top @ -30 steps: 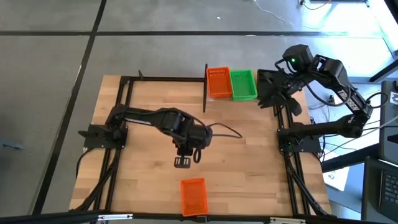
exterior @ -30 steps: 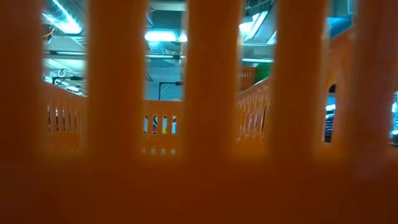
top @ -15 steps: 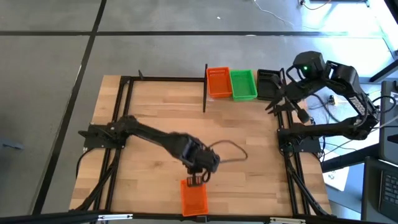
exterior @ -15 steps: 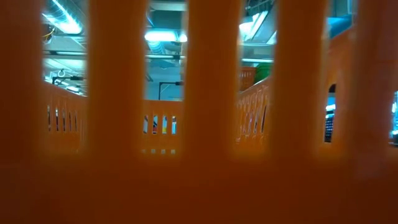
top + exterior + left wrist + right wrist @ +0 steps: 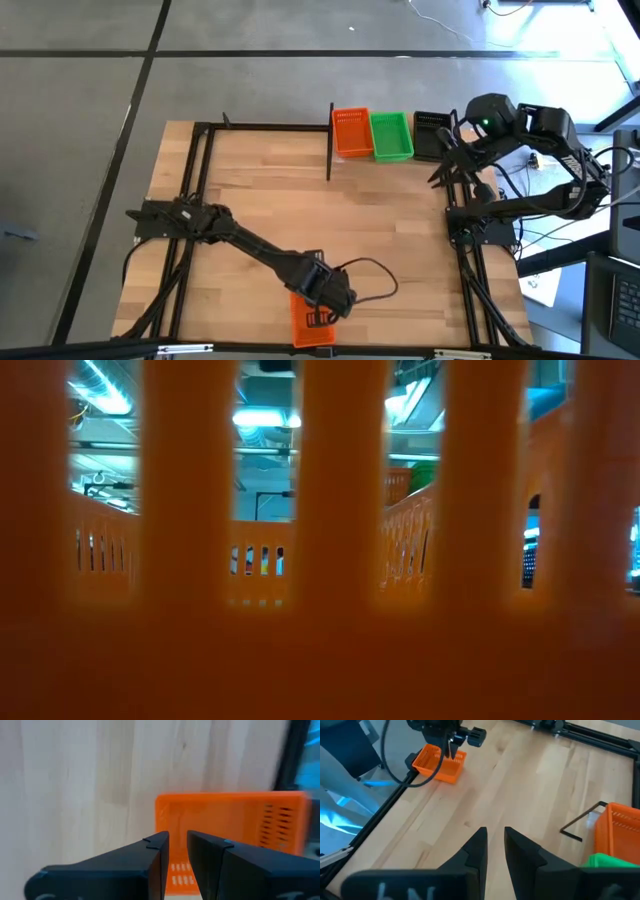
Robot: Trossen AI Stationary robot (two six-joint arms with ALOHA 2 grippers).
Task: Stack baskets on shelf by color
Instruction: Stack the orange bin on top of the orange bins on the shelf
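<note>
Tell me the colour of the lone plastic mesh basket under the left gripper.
Orange; the small mesh-sided plastic basket shows best in the high view.

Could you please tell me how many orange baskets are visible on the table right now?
2 visible. One orange basket lies at the table's near edge under the left pincer; another orange basket sits on the shelf beside the green basket. Nested ones underneath may be hidden.

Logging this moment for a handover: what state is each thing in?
Orange basket at near edge: flat on table, left claw over it, slightly open.
Orange stack: on shelf.
Green stack: on shelf.
Black stack: on shelf.
Right claw: empty, slightly open.
</note>
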